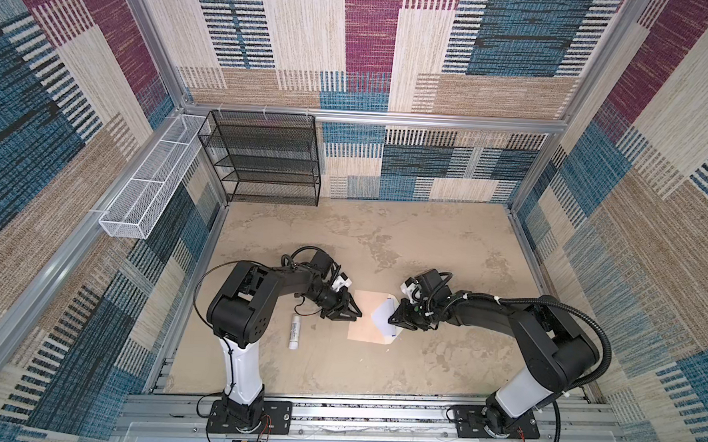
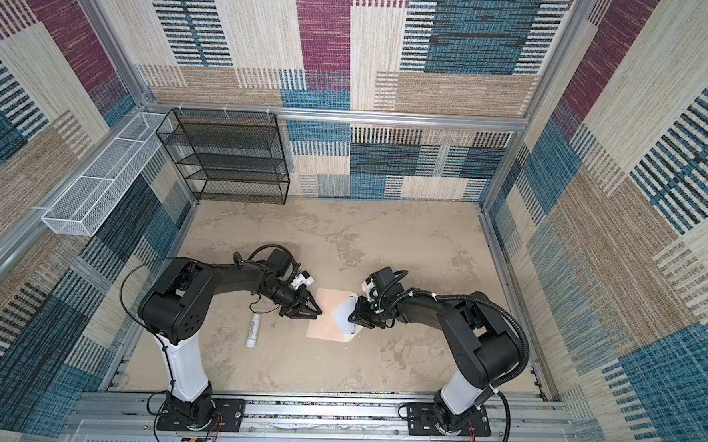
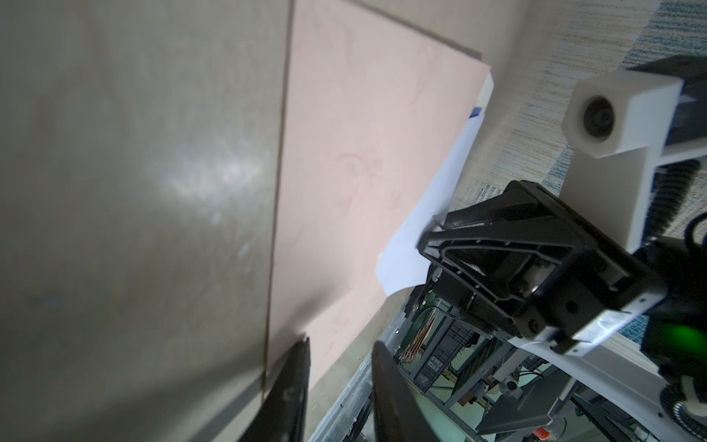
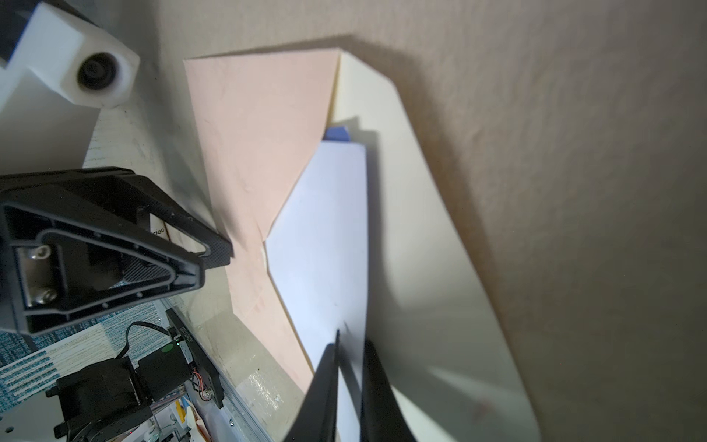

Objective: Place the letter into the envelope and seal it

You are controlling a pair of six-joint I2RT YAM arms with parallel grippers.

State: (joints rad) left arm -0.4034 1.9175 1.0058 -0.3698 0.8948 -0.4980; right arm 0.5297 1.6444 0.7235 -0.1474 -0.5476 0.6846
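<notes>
The peach envelope (image 1: 359, 330) (image 2: 322, 326) lies flat mid-table, its cream flap (image 4: 421, 229) open on the table toward the right arm. The white letter (image 1: 380, 315) (image 4: 325, 229) slants up from the envelope's mouth. Its far end is tucked under the peach face (image 4: 260, 134), and a blue corner (image 4: 336, 134) shows there. My right gripper (image 4: 352, 344) (image 1: 392, 319) is shut on the letter's near edge. My left gripper (image 3: 340, 344) (image 1: 358, 313) is partly shut at the envelope's left edge (image 3: 363, 153). One fingertip (image 3: 304, 344) sits at the middle of that edge, with nothing between the jaws.
A white tube (image 1: 294, 331) (image 2: 253, 330) lies on the table left of the envelope, beside the left arm. A black mesh shelf (image 1: 264, 159) stands at the back left. A white mesh basket (image 1: 146, 190) hangs on the left wall.
</notes>
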